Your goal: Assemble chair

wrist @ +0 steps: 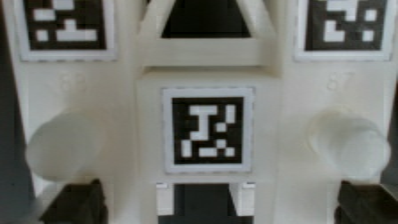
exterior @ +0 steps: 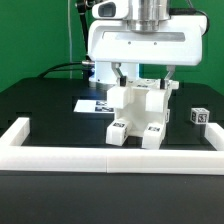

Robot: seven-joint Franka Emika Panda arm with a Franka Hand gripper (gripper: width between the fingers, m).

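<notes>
The chair [exterior: 138, 110], a part-built stack of chunky white blocks with marker tags, stands on the black table just behind the front wall. My gripper [exterior: 143, 78] hangs straight over it, open, with one finger [exterior: 120, 73] on each side of the chair's upper block. In the wrist view the chair [wrist: 210, 80] fills the picture, with a tag at its middle and two round pegs at the sides. The dark fingertips [wrist: 68, 200] sit at the outer edges there, my gripper [wrist: 214, 205] spread wide. I cannot tell whether the fingers touch the block.
A long low white barrier wall [exterior: 110, 156] runs along the front and turns back at the exterior view's left. The marker board [exterior: 93, 104] lies flat behind the chair. A small tagged white block [exterior: 198, 117] stands alone at the exterior view's right.
</notes>
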